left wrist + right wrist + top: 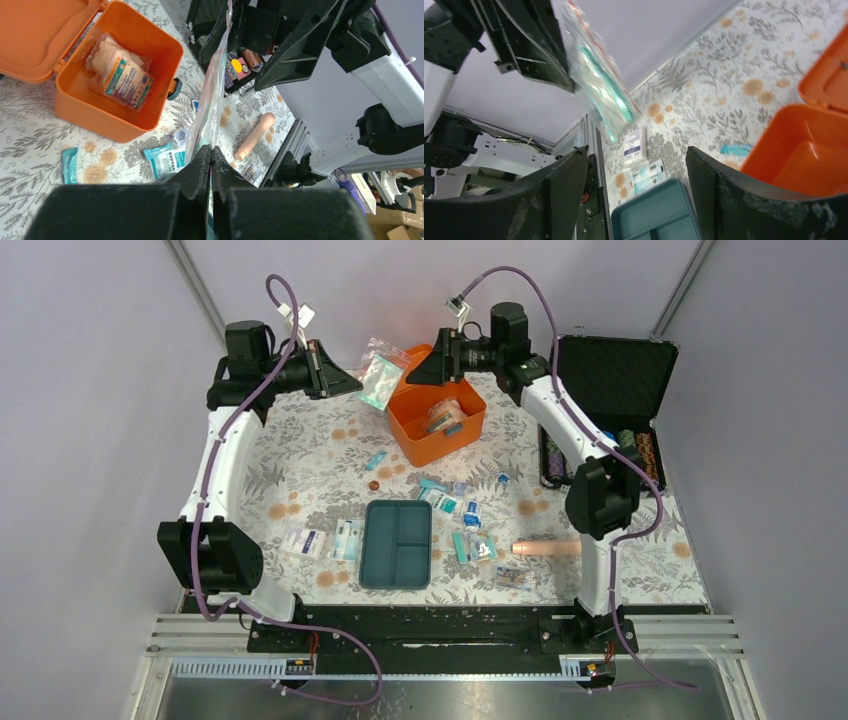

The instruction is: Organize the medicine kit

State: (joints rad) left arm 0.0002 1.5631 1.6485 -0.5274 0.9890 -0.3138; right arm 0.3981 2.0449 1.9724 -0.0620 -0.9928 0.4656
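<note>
The left gripper (210, 150) has its jaws pressed together on the lower edge of a clear bag (212, 100). The bag holds teal-and-white contents and hangs in the air above the table (300, 470). The right gripper (635, 152) is just beside the bag, with its jaws spread wide and nothing between them. Under and beside this gripper stands the orange box (440, 430), at the far middle of the table, its lid open. A wrapped bundle (122, 75) lies inside it. The teal tray (397, 543) lies flat outside the box, near the arm bases. Small packets (470, 515) are scattered between box and tray. A black case (610, 380) stands open at the far right.
</note>
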